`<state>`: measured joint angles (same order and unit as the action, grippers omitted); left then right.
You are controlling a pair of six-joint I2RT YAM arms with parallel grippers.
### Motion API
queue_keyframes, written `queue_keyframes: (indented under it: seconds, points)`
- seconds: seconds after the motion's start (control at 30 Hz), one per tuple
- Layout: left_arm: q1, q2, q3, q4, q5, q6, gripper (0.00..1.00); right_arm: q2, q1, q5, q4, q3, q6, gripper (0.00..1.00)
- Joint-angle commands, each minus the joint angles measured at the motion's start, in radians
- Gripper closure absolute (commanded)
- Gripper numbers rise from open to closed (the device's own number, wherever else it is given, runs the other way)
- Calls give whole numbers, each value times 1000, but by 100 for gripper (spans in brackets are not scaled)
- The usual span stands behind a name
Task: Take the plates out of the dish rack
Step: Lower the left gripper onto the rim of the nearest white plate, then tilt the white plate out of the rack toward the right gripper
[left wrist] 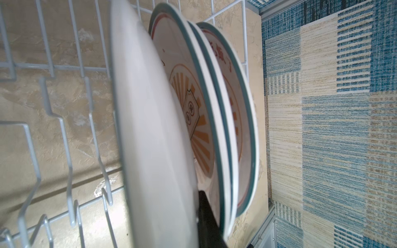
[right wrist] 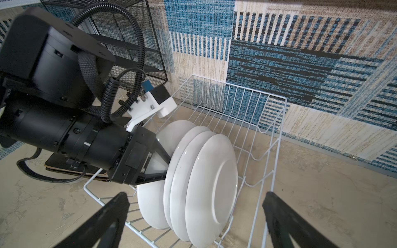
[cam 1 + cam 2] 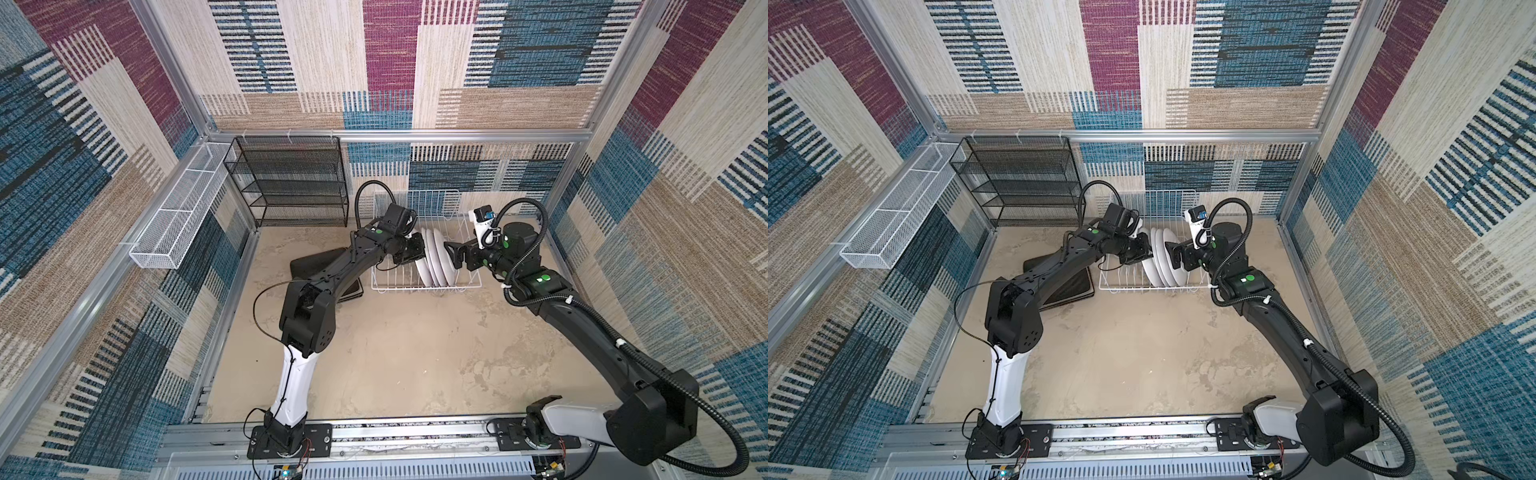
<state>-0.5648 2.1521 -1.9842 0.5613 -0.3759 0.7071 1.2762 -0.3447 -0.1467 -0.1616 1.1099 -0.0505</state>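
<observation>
Several round white plates (image 3: 436, 257) (image 3: 1165, 259) stand on edge in the white wire dish rack (image 3: 386, 286) (image 3: 1125, 286). In the left wrist view their faces show orange sunbursts (image 1: 199, 120). My left gripper (image 3: 415, 249) (image 3: 1144, 247) is shut on the rim of the leftmost plate (image 2: 150, 204) (image 1: 150, 128). One black finger (image 1: 207, 216) sits between that plate and its neighbour. My right gripper (image 3: 451, 253) (image 2: 195, 195) hangs open just right of the plates, touching nothing. A stack of black-backed square plates (image 3: 307, 262) (image 3: 1075, 286) lies on the table under the left arm.
A black mesh shelf unit (image 3: 291, 183) stands at the back left. A long white mesh basket (image 3: 178, 212) hangs on the left frame rail. The patterned back wall (image 2: 300, 64) rises close behind the rack. Sandy table surface (image 3: 415, 353) spreads in front.
</observation>
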Motion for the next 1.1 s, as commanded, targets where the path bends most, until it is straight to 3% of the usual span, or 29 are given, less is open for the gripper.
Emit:
queue_keyframes:
  seconds: [0.0, 1.07]
  points:
    - [2, -26, 3, 25, -2, 21, 100, -3, 1, 0, 27, 1, 7, 0]
    - [40, -197, 66, 21, -14, 20, 100, -6, 1, -8, 43, -2, 17, 0]
